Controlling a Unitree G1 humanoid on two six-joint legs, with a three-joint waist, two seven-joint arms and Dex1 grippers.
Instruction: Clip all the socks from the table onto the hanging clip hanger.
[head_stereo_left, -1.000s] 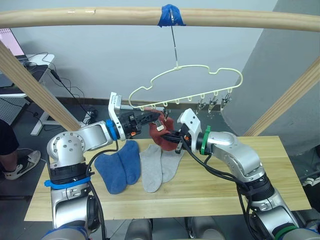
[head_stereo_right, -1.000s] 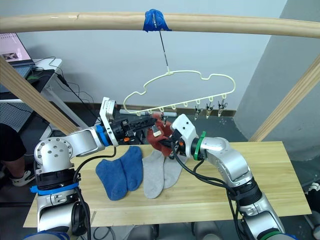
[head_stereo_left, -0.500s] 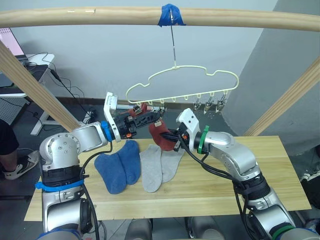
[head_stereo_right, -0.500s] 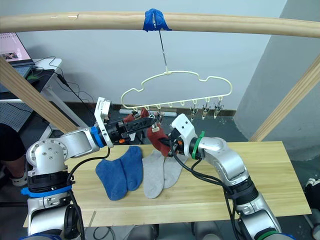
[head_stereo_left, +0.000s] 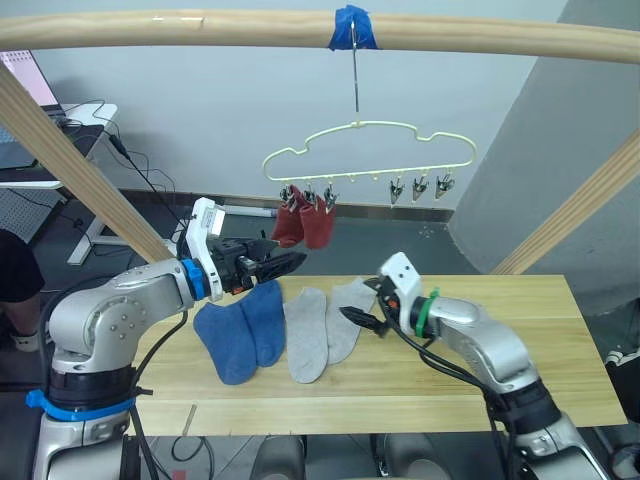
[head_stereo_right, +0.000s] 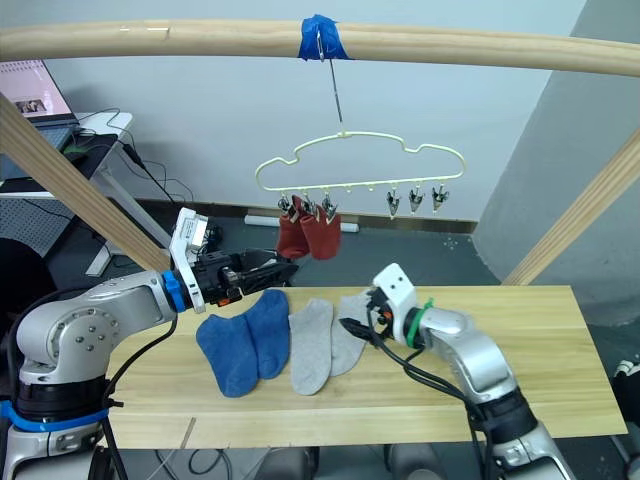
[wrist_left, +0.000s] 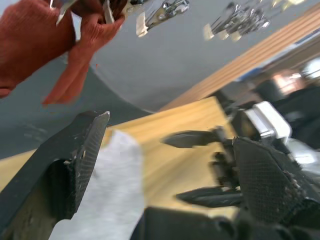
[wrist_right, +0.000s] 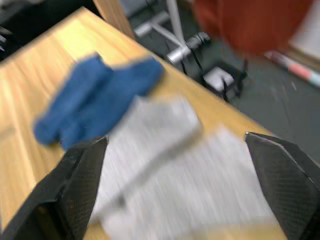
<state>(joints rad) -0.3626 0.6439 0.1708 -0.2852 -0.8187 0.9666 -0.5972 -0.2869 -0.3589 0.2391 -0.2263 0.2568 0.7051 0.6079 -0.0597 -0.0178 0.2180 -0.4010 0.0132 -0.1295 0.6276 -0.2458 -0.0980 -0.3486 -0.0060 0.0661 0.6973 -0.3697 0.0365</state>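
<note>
The pale-yellow clip hanger (head_stereo_left: 370, 150) hangs from the taped wooden rail (head_stereo_left: 200, 28). Two rust-red socks (head_stereo_left: 305, 225) dangle from clips at its left end. On the table (head_stereo_left: 520, 380) two blue socks (head_stereo_left: 240, 325) lie side by side, with two light grey socks (head_stereo_left: 320, 325) to their right. My left gripper (head_stereo_left: 290, 262) is open in the air, just below and left of the red socks. Low over the right grey sock, my right gripper (head_stereo_left: 357, 320) is open and holds nothing. The right wrist view looks over the grey socks (wrist_right: 165, 135) and blue socks (wrist_right: 95, 102).
Three bare silver clips (head_stereo_left: 420, 187) hang at the hanger's right end. Slanted wooden legs (head_stereo_left: 70, 160) stand at both sides of the table. A desk with a laptop (head_stereo_left: 30, 90) is at the back left, and a person in dark clothing (head_stereo_left: 12, 275) is at the left edge.
Both grippers opened and let go of the red sock, which now hangs clipped beside the other. The left arm drew back left; the right arm dropped towards the grey socks. The hanger swung level.
</note>
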